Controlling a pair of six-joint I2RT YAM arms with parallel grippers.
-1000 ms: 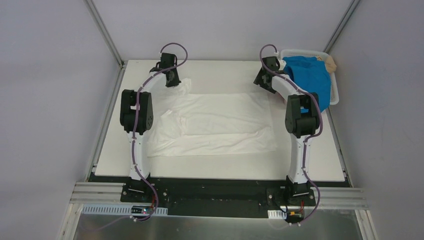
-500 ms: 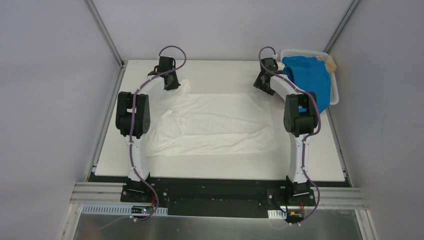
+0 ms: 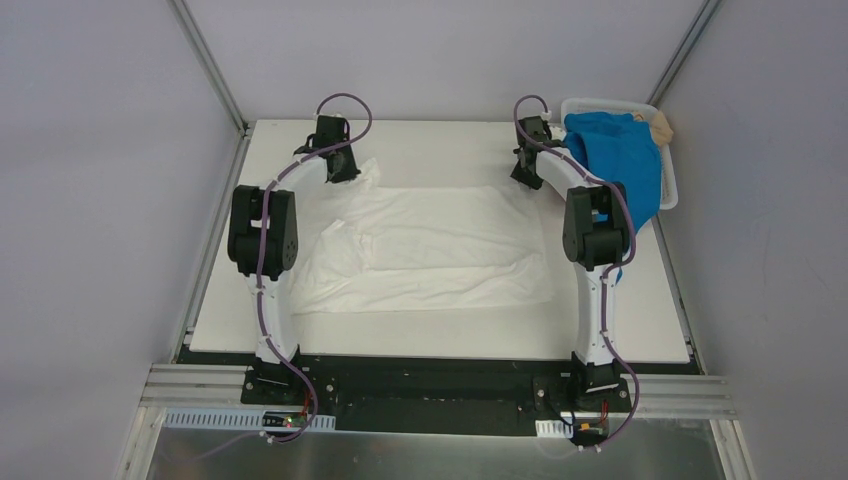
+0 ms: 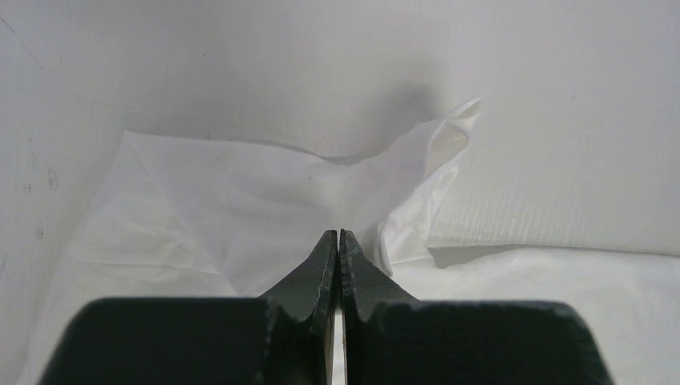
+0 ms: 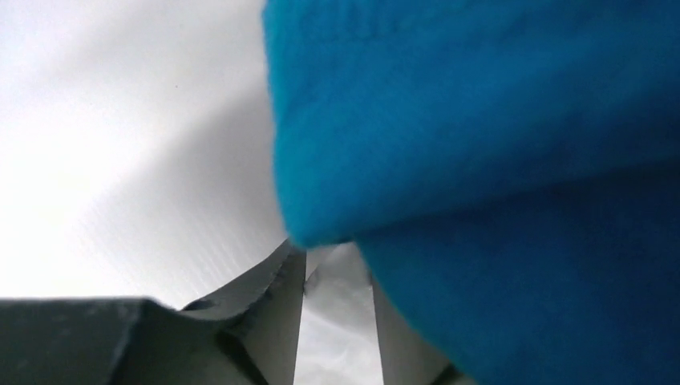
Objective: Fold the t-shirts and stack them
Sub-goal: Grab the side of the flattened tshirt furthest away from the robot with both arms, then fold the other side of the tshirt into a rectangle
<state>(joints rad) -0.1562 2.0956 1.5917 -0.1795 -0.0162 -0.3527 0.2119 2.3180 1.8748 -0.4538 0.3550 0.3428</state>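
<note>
A white t-shirt [image 3: 430, 245] lies spread flat in the middle of the table. My left gripper [image 3: 343, 170] is at its far left sleeve, and in the left wrist view it [image 4: 337, 235] is shut with a fold of the white sleeve [image 4: 240, 200] drawn up to the tips. My right gripper [image 3: 524, 172] is at the shirt's far right corner; in its wrist view the jaws stand a little apart with pale cloth [image 5: 337, 321] between them. A bright blue t-shirt [image 3: 620, 155] hangs out of the basket and fills the right wrist view [image 5: 497, 160].
The white slotted basket [image 3: 610, 103] stands at the far right corner, with tan cloth [image 3: 660, 125] at its far end. Grey walls close in the table on three sides. The right arm's forearm lies right against the basket.
Both arms have shifted slightly; the left elbow has moved outward and back. The white t-shirt has hardly moved.
</note>
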